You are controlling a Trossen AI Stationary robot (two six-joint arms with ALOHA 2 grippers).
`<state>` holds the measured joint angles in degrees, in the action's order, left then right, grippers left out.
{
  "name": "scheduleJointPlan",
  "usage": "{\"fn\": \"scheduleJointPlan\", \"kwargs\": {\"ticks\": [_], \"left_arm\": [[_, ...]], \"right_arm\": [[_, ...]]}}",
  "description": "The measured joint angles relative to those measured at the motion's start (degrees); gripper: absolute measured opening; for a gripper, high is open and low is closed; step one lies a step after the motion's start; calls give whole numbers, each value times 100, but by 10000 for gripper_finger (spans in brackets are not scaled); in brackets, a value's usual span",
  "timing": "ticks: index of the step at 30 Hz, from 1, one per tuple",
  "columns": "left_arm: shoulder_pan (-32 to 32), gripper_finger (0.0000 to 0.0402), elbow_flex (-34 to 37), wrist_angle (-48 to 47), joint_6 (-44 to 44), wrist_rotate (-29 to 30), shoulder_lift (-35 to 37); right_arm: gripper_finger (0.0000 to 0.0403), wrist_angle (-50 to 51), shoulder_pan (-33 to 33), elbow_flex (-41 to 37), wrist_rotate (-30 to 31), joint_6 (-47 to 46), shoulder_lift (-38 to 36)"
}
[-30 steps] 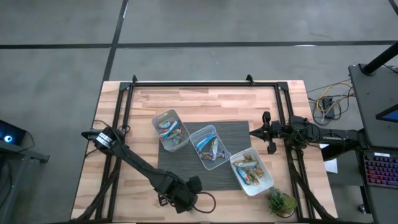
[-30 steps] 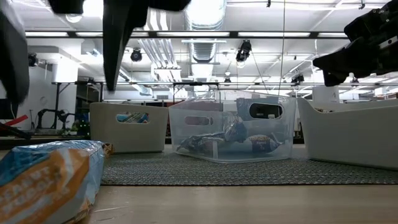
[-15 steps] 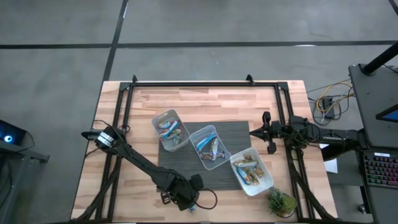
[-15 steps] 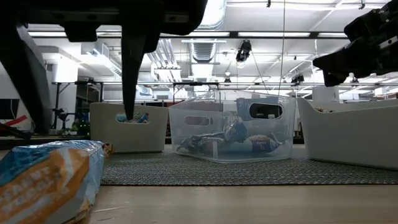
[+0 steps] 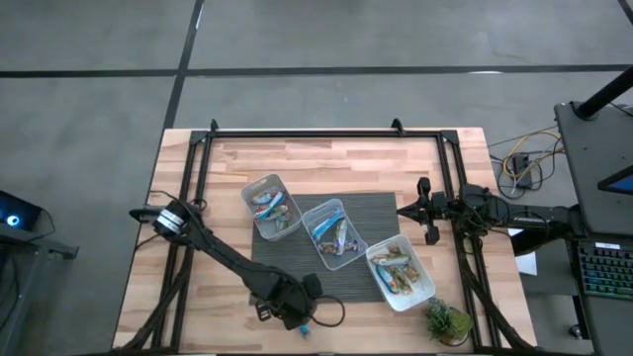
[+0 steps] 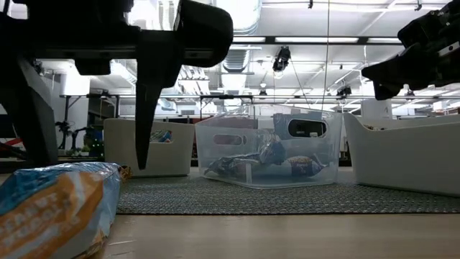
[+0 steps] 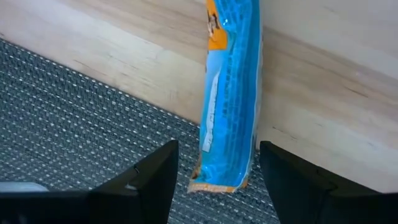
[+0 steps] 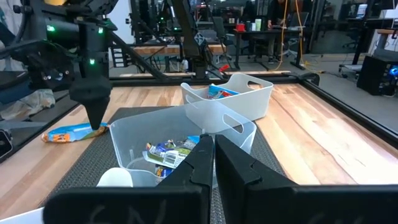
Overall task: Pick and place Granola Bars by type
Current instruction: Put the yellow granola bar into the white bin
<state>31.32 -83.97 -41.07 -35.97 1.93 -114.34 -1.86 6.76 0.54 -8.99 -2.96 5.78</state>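
The left gripper (image 7: 214, 180) hangs low over the near edge of the wooden table (image 5: 227, 168), fingers (image 7: 146, 180) spread either side of a bright blue wrapped granola bar (image 7: 229, 93) lying half on the dark woven mat (image 7: 68, 112). Beyond it stand three rectangular plastic tubs (image 5: 334, 233) holding more wrapped bars (image 5: 332, 235). The right gripper (image 5: 423, 211), fingers pressed together, waits over the table's right side.

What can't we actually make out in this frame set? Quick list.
- High view: the blue bar at the table's near edge is almost wholly under the left claw.
- Low view: the bar is cut off by the left edge; its print is unreadable.
- Left wrist view: the bar's far end runs off the top.
- High view: bars in the three tubs are too small to count or sort.
- Right claw: waits by the mat.
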Motion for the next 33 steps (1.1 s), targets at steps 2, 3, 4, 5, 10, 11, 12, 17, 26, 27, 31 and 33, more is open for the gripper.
{"fn": "scheduleJointPlan", "kwargs": {"ticks": [2, 3, 4, 5, 10, 11, 12, 17, 26, 27, 31, 33], "left_arm": [[-12, 207, -14, 9, 22, -86, -46], [-13, 207, -14, -2, 26, -134, -73], [-14, 207, -14, 8, 25, -159, -109], [-14, 207, -14, 20, 20, -159, -135], [-23, 207, -23, 60, 26, -165, -145], [-25, 206, -21, 42, 28, -171, -145], [-27, 206, -21, 32, 32, -190, -145], [-28, 189, -21, 20, 46, -337, -145], [-30, 133, -21, -5, 112, -445, -149], [-32, 125, -19, -5, 138, -449, -153], [-30, 97, -14, -4, 159, -456, -156], [-30, 86, -12, -4, 186, -484, -156]], "right_arm": [[8, 1, 2, 0, 0, 7, 0], [8, 2, 0, 0, 0, 11, 0], [8, 0, 2, 0, 2, 7, 0], [8, -1, 0, 0, 0, 2, 0], [8, 2, 0, 0, 0, 2, 0], [8, -1, 1, 0, 0, 6, 0], [8, 1, 0, 0, 0, 9, 0], [9, 1, 0, 0, 0, 9, 0], [9, 0, 0, 0, 0, 10, 0], [8, 0, 0, 0, 0, 5, 0], [8, 1, 0, 0, 0, 9, 0], [8, 0, 0, 0, 0, 1, 0]]}}
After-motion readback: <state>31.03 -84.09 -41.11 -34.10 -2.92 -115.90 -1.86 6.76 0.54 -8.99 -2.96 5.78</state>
